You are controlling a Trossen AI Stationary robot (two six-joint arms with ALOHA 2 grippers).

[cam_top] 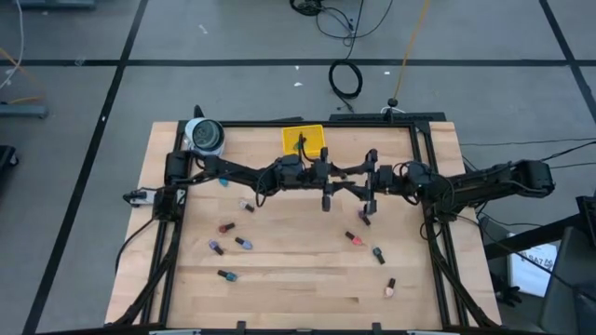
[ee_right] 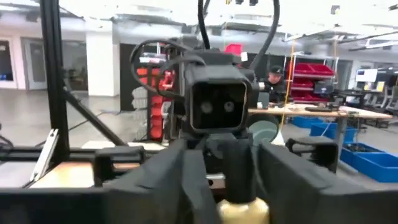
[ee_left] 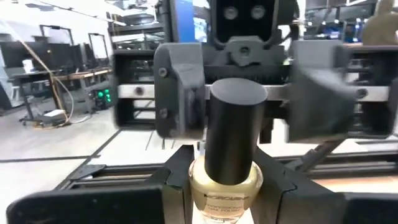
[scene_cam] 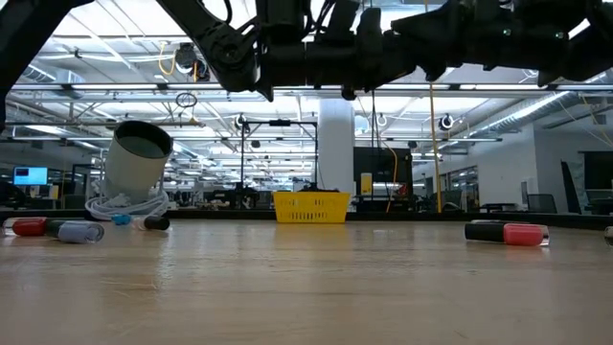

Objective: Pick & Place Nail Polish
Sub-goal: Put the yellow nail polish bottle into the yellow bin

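- 2 dark arms meet above the middle of the wooden table [cam_top: 298, 298], with their grippers facing each other tip to tip.
- The left gripper [ee_left: 227, 186] is closed narrowly on a nail polish bottle [ee_left: 233, 149]. Its fingers clamp the pale gold body, and the dark cap points up.
- The right gripper [ee_left: 249, 99] stands directly opposite. Its fingers [ee_left: 180, 93] are spread to either side of the cap, with a gap visible on 1 side, so it reads as open.
- In the right wrist view the same pale bottle sits low between that arm's own fingers [ee_right: 180, 180].
- Other nail polish bottles [cam_top: 226, 226] lie scattered on the wood below and to both sides of the grippers, all clear of them. A red one [scene_cam: 522, 233] lies on its side.
- A yellow tray [cam_top: 303, 140] rests just beyond the grippers, at the table's far edge.
- A pale, hollow cylinder occupies the far corner on the left arm's side.
- Around the table is grey floor marked with dark lines, with a coiled cable [cam_top: 346, 79] beyond the far edge.
- The room is an open hall with ceiling lights and a white column [scene_cam: 335, 144]. A person [ee_right: 273, 78] is at a distant workbench near red bins [ee_right: 311, 78].
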